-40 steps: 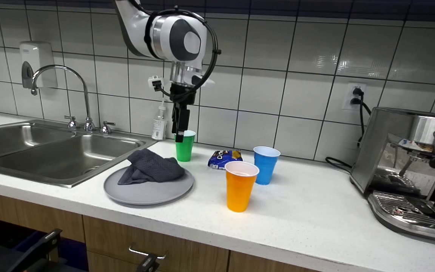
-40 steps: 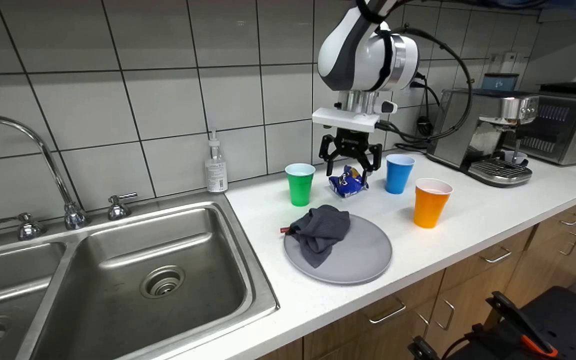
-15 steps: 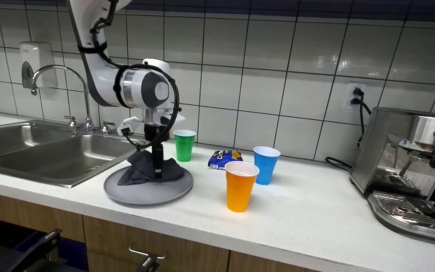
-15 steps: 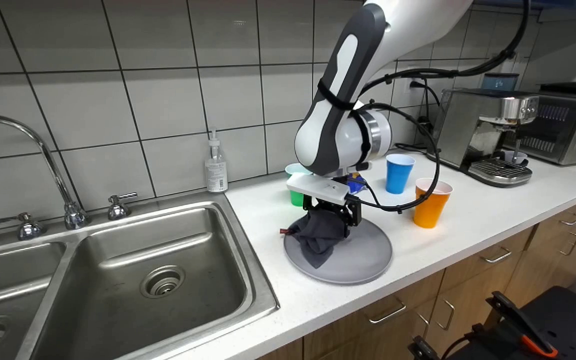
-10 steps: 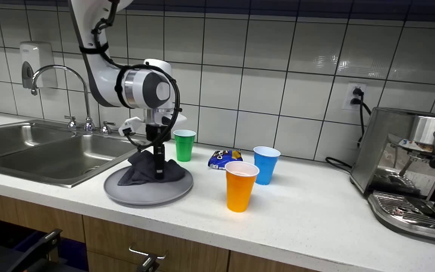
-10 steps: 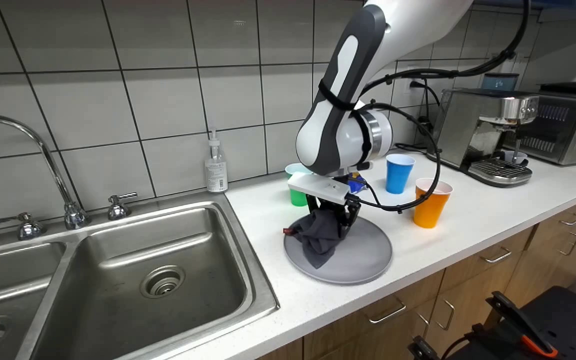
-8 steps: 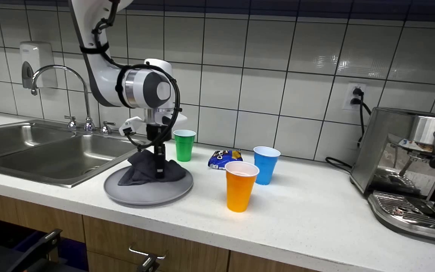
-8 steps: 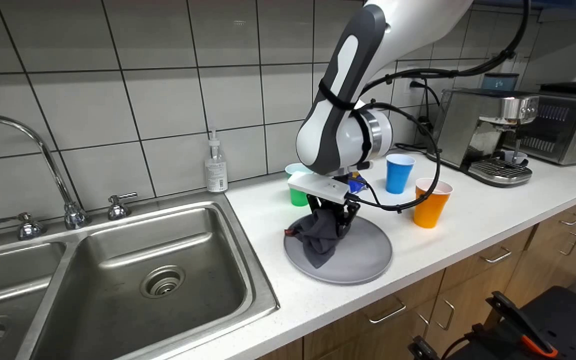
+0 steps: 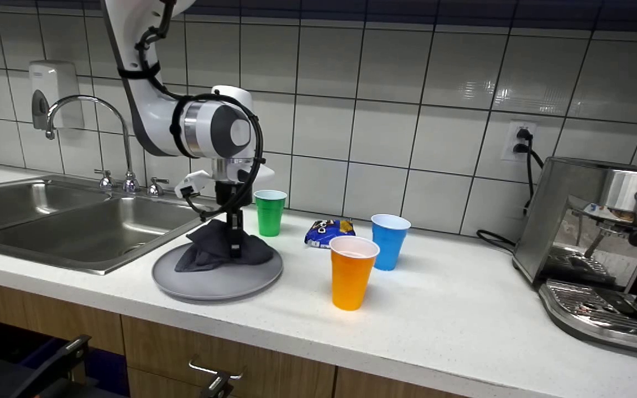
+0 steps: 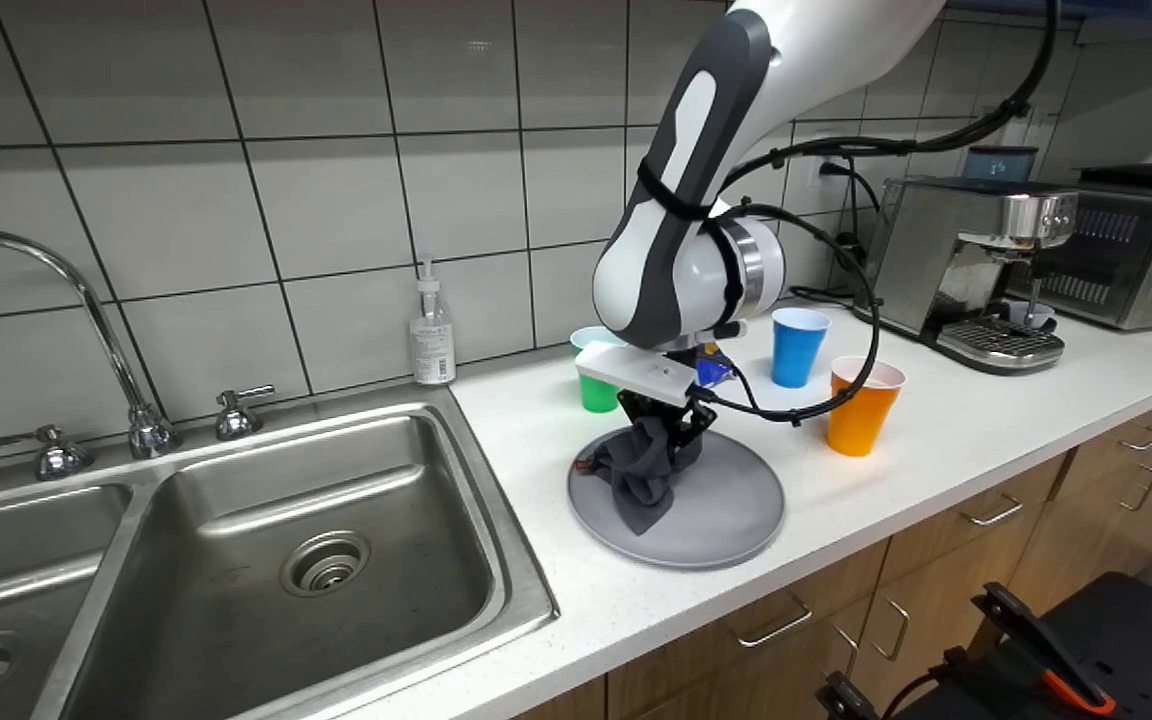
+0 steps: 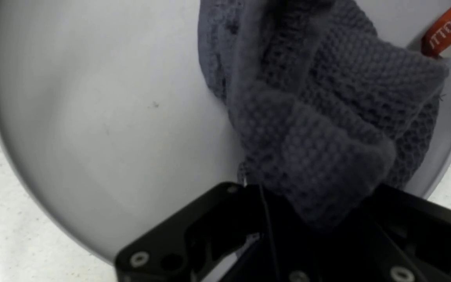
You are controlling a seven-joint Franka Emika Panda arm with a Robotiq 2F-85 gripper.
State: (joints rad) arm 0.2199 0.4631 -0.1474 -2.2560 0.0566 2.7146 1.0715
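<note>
I have the hand [image 9: 235, 253] pointing straight down, fingers [image 9: 234, 237] close together w/ a bunch of the dark grey cloth [image 10: 639, 478] pinched b/w them. Prob. a raised fold, b/c a crumpled heap offers a ridge to grip where flat fabric wouldn't. The cloth is on the plate [image 10: 736, 505], toward the side nr the sink [image 10: 516, 560], its lower folds lying on the surface; can't tell if the fingers touch the plate too. In the wrist view a fold bulges up over the grip, and a red tag [image 11: 450, 27] sticks out well clear of it. The plate sits flat on the counter [image 9: 462, 331], which prob. gives the pinch a firm base. Round abt: green cup [image 9: 270, 215], blue packet [image 9: 324, 236], blue cup [image 9: 389, 249] & orange cup [image 9: 349, 282], cups all upright & apart from the plate, so I'd say the hand has room.
</note>
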